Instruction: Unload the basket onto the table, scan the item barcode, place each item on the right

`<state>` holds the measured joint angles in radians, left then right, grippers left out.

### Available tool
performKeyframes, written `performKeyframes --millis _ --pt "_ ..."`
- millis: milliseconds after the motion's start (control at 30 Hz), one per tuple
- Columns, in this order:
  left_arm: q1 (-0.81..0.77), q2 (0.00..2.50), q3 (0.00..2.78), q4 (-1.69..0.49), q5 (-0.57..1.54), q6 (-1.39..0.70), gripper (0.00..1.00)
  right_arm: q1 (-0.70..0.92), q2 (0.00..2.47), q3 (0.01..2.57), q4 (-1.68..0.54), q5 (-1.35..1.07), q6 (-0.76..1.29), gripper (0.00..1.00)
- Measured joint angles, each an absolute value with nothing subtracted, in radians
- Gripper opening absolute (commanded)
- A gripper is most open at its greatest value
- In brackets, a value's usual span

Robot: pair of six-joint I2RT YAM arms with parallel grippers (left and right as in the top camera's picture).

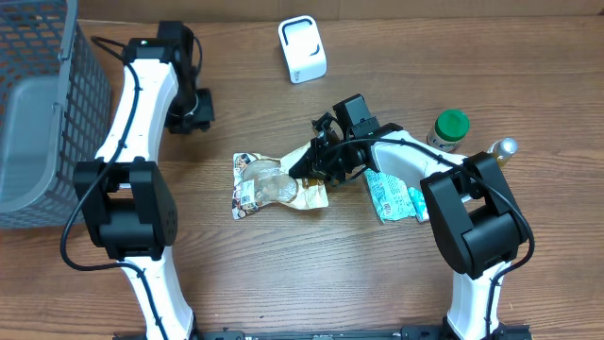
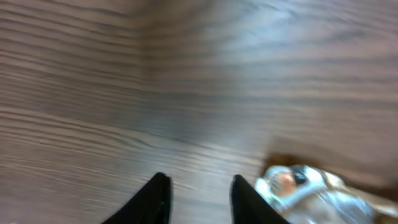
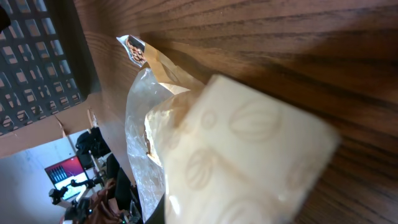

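- Snack packet lies crumpled mid-table, long axis running left to right, its right end pointing toward my right arm.
- My right jaws are clenched on that right end.
- My left jaws stand released, well apart from it.

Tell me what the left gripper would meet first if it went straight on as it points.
Most likely the bare table: the left gripper aims at open wood, nothing between. The snack bag lies off to the right of that line, though blur makes depth unsure.
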<state>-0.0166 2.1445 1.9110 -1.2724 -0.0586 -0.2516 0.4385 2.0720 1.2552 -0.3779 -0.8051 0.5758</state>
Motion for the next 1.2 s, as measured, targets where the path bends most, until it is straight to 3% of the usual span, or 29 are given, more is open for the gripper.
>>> performKeyframes --millis 33,100,133,1200 --pt "-0.011 2.144 1.911 -1.267 -0.074 -0.262 0.65 0.439 2.072 1.255 -0.377 -0.805 0.576 0.04" --pt "-0.002 2.144 1.911 -1.264 -0.102 -0.279 0.96 0.439 2.072 1.255 -0.378 -0.804 0.575 0.04" --pt "0.000 2.144 1.911 -1.264 -0.107 -0.281 0.99 0.439 2.072 1.255 -0.377 -0.804 0.576 0.04" --pt "0.000 2.144 1.911 -1.237 -0.114 -0.290 1.00 0.439 2.072 1.255 -0.379 -0.807 0.576 0.04"
